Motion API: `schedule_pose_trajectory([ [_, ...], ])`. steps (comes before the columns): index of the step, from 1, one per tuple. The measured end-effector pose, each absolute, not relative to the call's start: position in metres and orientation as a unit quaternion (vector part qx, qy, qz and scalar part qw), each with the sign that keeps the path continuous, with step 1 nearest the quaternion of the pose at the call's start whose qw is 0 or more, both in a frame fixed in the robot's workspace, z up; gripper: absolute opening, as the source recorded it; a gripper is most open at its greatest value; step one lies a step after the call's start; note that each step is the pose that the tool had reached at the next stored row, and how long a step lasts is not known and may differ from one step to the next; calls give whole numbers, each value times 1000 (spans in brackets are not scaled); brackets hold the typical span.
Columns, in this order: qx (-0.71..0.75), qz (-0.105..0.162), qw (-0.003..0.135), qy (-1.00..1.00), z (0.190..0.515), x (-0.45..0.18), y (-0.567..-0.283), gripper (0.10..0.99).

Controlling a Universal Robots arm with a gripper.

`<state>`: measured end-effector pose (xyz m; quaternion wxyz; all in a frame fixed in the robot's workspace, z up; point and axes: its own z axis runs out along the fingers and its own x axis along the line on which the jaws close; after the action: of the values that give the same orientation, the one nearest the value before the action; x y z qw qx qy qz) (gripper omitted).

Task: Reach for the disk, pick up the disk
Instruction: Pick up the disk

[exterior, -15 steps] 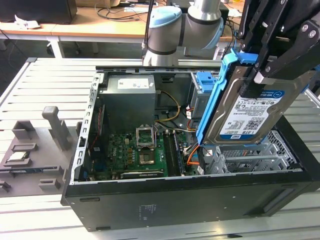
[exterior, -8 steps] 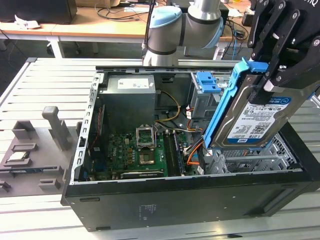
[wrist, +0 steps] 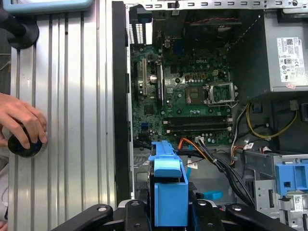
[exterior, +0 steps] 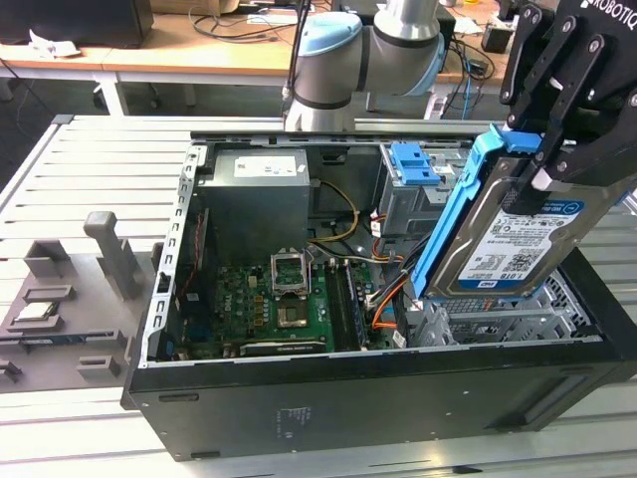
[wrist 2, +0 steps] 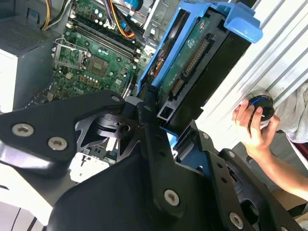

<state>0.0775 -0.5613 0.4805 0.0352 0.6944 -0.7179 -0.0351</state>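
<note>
**Disk held above the open computer case**

The gripper (exterior: pixel 545 164) is clamped on the disk (exterior: pixel 518 239), its black fingers (exterior: pixel 572 149) pressing on the blue bracket and metal body. The disk hangs tilted, clear of the case (exterior: pixel 348 398), at about 2 o'clock from the green motherboard (exterior: pixel 269 299) in the exterior view. In the second wrist view the disk (wrist 2: pixel 192 62) rises from between the fingers (wrist 2: pixel 149 120). A person's hand (wrist 2: pixel 252 130) rests on a black knob (wrist 2: pixel 260 106) on the slatted table (wrist 2: pixel 284 57).

Silver-grey disk (exterior: pixel 518 244) with white-blue label, framed by blue bracket, tilted steeply, lifted above the open case
</note>
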Motion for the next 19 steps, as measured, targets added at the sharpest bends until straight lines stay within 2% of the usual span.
schedule_pose_trajectory([
  [19,695,-40,40,-717,463,108,-550,365],
])
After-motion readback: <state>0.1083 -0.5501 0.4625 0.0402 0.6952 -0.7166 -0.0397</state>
